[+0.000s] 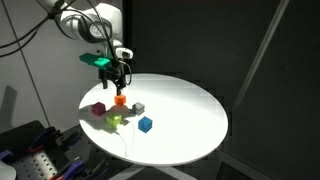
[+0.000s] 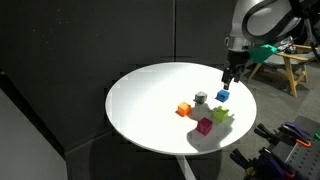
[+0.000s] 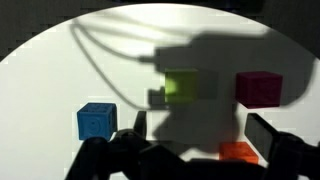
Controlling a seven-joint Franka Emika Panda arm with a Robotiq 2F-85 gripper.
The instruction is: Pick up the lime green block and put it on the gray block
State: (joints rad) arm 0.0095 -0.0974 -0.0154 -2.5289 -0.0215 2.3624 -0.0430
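Observation:
The lime green block sits near the front of the round white table; it also shows in an exterior view and, in shadow, in the wrist view. The gray block stands apart from it, between the orange and blue cubes. In the wrist view it is hidden behind the gripper. My gripper hangs open and empty above the table, over the orange cube, short of the lime green block. Its two fingers are spread wide in the wrist view.
An orange cube lies under the gripper. A magenta cube sits beside the lime one. A blue cube lies further along. Dark panels stand behind the table.

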